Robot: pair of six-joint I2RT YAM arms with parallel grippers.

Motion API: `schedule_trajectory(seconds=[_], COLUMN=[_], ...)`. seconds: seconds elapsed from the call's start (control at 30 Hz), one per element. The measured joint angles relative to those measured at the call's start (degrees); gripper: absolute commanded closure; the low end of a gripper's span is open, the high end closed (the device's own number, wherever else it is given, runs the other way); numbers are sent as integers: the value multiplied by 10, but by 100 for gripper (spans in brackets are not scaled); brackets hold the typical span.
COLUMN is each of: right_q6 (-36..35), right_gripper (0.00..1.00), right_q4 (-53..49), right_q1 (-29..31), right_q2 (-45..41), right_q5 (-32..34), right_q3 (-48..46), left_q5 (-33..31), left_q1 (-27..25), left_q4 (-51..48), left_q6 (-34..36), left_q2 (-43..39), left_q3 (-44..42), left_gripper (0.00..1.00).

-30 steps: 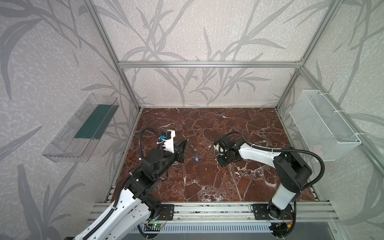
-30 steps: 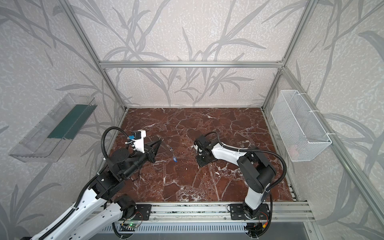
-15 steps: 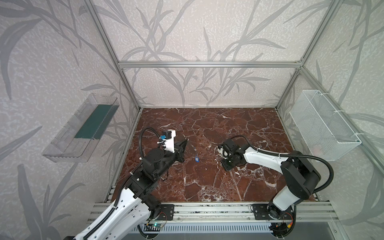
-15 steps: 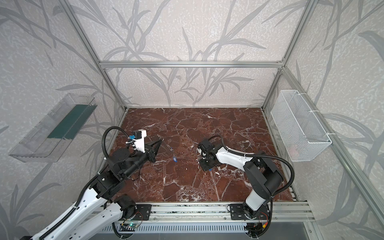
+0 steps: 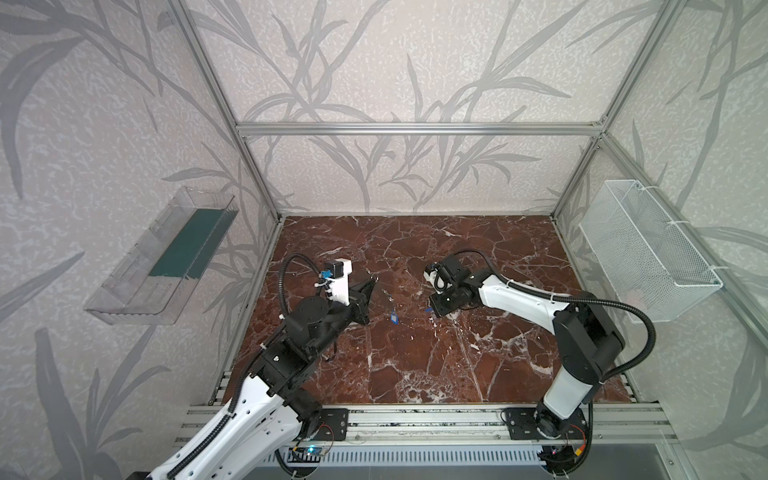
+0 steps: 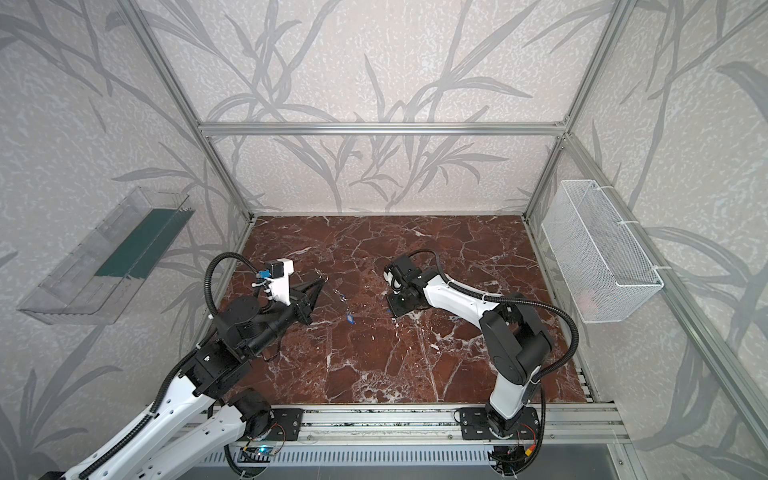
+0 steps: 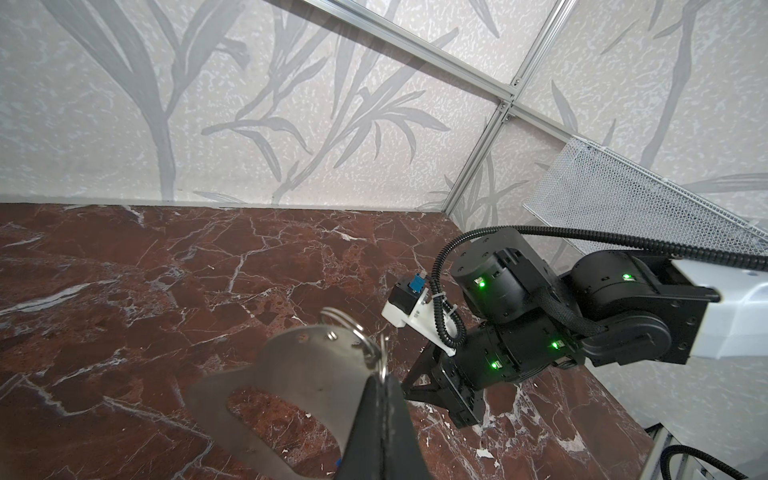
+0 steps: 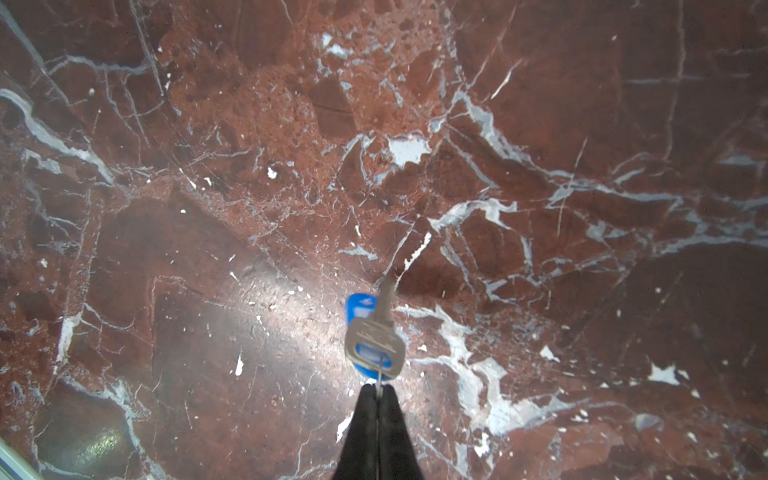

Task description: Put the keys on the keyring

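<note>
Two tools clamped: my left tool (image 7: 380, 376) on the keyring (image 7: 307, 365), my right tool (image 8: 378, 390) on a key's (image 8: 376, 336) small ring, blade pointing away. The keyring lies leftward, well apart.

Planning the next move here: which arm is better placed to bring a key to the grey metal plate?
Right. The right hand is shut on the ring of a silver key with a blue tag; the left hand is shut on the ring of the flat grey metal half-moon plate, probably just steadying it.
</note>
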Motion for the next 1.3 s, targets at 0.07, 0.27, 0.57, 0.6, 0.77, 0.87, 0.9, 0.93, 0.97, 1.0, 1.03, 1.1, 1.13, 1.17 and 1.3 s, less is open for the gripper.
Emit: schedule_trajectory(seconds=[0.07,0.27,0.57,0.6,0.77,0.87,0.9,0.93,0.97,1.0,1.03,1.1,1.13,1.17,1.3], right_q6=[0,2,5,5,5,4,4,4,4,4,4,3,3,3,3], right_gripper=[100,100,100,100,100,100,100,100,100,100,100,100,100,100,100], right_q4=[0,11,12,14,13,11,11,10,11,11,11,11,13,12,13], right_q1=[-1,-2,-2,-2,-4,-6,-6,-7,-7,-7,-7,-7,-7,-7,-7], right_q2=[7,10,-3,-4,-7,-7,-7,-7,-7,-7,-7,-6,-5,-5,-5], right_q5=[-3,-7,-10,-10,-10,-10,-10,-10,-10,-10,-10,-10,-10,-10,-11], right_q3=[0,-15,-53,-53,-48,-33,-28,-21,-15,-10,-6,0,1,1,1], left_q5=[0,0,0,0,0,0,0,0,0,0,0,0,0,0,0], left_q1=[0,0,0,0,0,0,0,0,0,0,0,0,0,0,0], left_q4=[0,0,0,0,0,0,0,0,0,0,0,0,0,0,0], left_q6=[0,0,0,0,0,0,0,0,0,0,0,0,0,0,0], left_q2=[0,0,0,0,0,0,0,0,0,0,0,0,0,0,0], left_q3=[0,0,0,0,0,0,0,0,0,0,0,0,0,0,0], left_gripper=[100,100,100,100,100,100,100,100,100,100,100,100,100,100,100])
